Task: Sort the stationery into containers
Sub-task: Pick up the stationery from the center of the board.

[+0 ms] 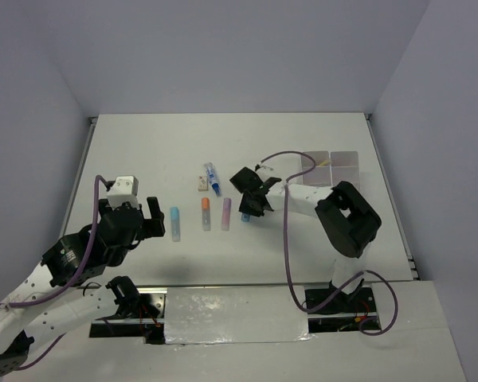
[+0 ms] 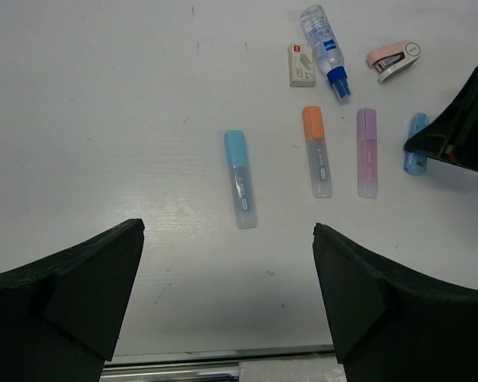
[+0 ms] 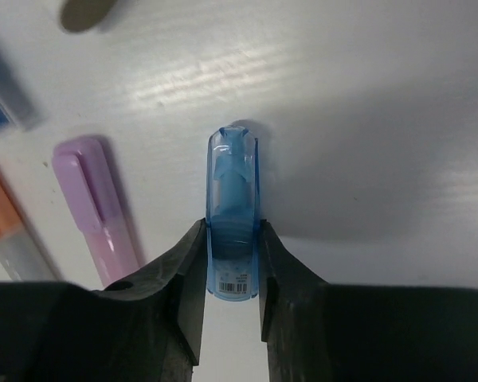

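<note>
Around the middle, the right gripper (image 3: 231, 231) clamps its fingers on a blue marker (image 3: 233, 171) on the white table (image 1: 143, 151). The left gripper (image 2: 227, 231) hovers, fingers wide apart. We see the containers (image 1: 346, 159) far right. The blue marker is translucent, lying flat beside a purple marker (image 3: 95, 207).

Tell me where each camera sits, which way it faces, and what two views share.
Top external: above and behind the arm bases, looking down on the table; the left arm and right arm show.
Left wrist: on the left arm, looking down at the orange marker and its neighbours; the open left jaws frame the bottom.
Right wrist: low over the table, looking down; the right jaws pinch the blue marker.
Shared: both wrist views show the purple marker beside that blue marker.
</note>
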Motion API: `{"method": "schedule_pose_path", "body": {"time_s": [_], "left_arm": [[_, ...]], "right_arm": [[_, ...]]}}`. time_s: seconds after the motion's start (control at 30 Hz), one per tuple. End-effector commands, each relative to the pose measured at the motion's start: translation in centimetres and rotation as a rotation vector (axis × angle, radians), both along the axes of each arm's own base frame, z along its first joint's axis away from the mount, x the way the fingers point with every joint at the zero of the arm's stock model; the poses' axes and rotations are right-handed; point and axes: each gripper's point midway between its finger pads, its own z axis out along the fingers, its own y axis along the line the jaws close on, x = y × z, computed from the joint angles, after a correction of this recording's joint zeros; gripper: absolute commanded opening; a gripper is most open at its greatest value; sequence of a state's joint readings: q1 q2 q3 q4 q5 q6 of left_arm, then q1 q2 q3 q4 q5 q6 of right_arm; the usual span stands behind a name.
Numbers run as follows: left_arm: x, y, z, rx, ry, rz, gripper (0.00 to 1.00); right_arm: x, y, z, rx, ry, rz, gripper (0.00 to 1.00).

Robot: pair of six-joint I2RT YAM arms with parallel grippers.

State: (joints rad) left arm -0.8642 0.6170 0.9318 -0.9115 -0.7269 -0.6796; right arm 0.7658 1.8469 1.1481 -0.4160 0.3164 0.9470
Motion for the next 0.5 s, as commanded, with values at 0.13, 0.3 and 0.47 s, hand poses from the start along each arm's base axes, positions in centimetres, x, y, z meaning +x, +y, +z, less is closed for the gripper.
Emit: {"method": "schedule_pose_path", "body": {"time_s": [0.13,0.3,0.47], "left_arm": [[0.4,-0.5,1.6,-0.038,-0.048,-0.02,0.99],[0.3,-0.5,1.8,-0.048,-0.057,-0.029,0.99],[0.3,-0.7,1.6,-0.039,-0.051,-0.034,0.99]], "right_arm": [[0.6,-5.0,13.2,0.232,-0.298,-0.059,0.0],[2.4,-18.8,16.6,0.225,-0.453,-0.483,0.0],[3.2,-28.3,18.3,0.216,-0.534,-0.842,0.0]]}}
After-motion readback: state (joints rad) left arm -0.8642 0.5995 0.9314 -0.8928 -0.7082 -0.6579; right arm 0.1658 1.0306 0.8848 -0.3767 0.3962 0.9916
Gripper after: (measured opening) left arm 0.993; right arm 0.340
